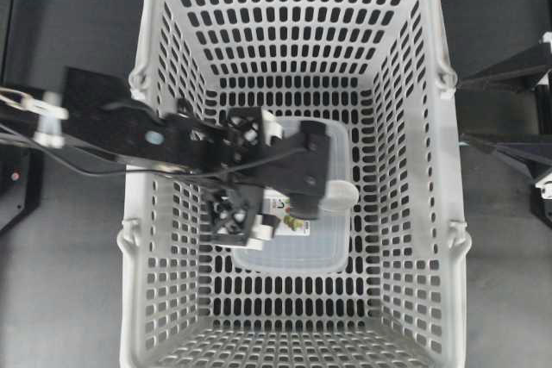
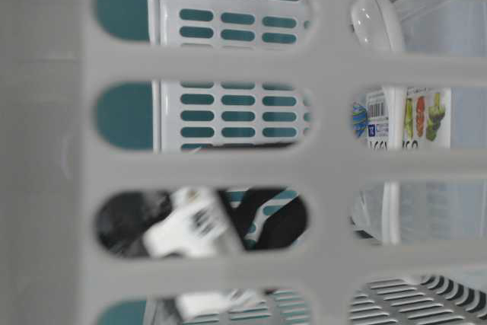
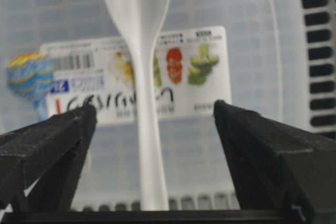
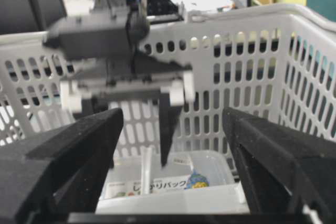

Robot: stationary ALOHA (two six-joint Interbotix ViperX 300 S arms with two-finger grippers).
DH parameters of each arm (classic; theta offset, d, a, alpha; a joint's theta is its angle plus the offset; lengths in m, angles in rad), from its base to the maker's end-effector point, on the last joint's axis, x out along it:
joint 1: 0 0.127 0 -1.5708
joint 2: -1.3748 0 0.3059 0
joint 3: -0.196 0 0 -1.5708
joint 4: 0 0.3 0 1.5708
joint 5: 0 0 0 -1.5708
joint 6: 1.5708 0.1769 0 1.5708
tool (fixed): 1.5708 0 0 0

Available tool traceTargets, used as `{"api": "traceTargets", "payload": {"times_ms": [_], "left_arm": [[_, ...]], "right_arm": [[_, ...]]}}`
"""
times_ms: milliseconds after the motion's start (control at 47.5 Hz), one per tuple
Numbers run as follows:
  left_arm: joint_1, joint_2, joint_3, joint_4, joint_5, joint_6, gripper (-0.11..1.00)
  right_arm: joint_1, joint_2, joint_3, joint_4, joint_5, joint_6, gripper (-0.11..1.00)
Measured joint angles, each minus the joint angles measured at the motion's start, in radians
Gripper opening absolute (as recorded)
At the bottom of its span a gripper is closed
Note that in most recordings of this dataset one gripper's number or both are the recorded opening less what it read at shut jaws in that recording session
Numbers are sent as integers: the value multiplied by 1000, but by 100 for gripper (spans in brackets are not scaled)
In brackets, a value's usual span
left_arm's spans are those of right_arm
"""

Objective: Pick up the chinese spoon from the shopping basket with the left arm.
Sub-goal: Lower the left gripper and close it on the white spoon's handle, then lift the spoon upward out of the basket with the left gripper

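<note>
Chinese spoon (image 3: 140, 77): lying on clear container (image 1: 336, 247), ungrasped
Left hand (image 3: 152, 145): released, straddling handle
Next: lower, clench

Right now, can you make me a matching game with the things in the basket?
Things:
1. spoon
2. container
3. left gripper
4. basket

Descriptions:
A. grey, with slotted walls
B. open, one finger on each side of the handle
C. glossy white, lying on the clear lid
D. clear, with a printed label

Pairs: 1-C, 2-D, 3-B, 4-A
</note>
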Motion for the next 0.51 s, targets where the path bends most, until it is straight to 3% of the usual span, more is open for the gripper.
{"api": "traceTargets", "payload": {"times_ms": [358, 505], "left_arm": [[2, 94, -48, 2, 8, -6, 85], [2, 97, -32, 0, 8, -8, 76]], "right_arm": [[0, 0, 0, 0, 2, 0, 73], [0, 0, 0, 0, 2, 0, 73]]}}
